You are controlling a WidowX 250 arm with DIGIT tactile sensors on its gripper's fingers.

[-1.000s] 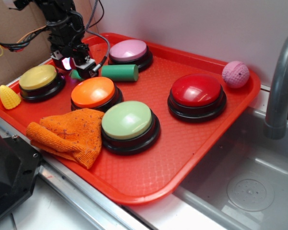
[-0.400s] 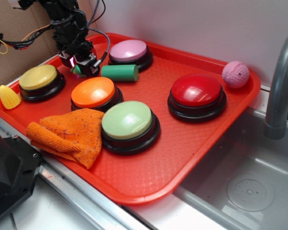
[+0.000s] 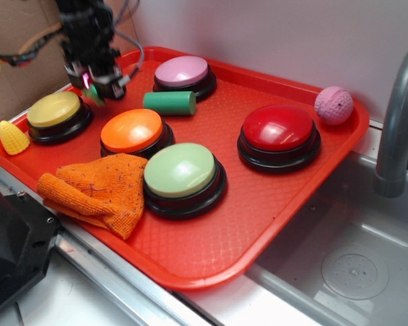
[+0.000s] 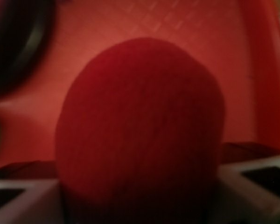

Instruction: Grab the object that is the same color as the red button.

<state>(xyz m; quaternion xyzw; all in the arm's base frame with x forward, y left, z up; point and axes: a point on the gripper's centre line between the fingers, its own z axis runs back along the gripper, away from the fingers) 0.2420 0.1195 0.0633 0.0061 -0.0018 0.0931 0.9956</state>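
The object point(image 4: 140, 126), dark red and fuzzy, fills the wrist view, pinched between my two pale fingers point(image 4: 252, 186). In the exterior view my gripper point(image 3: 94, 87) hangs over the tray's far left corner, lifted off the surface, with a bit of the object's green stem point(image 3: 95, 94) showing beneath it; the rest of the toy is hidden by the fingers. The red button point(image 3: 278, 129) sits on the right half of the red tray point(image 3: 258, 224), far from the gripper.
On the tray stand yellow point(image 3: 54, 110), orange point(image 3: 131, 131), light green point(image 3: 180, 171) and pink point(image 3: 182, 71) buttons, a green cylinder point(image 3: 170, 102) and an orange cloth point(image 3: 98, 190). A pink ball point(image 3: 334, 104) rests at the right rim, a yellow corn toy point(image 3: 13, 137) at the left. A sink point(image 3: 353, 265) lies right.
The gripper has risen and shifted left, away from the green cylinder, carrying the red toy up off the tray.
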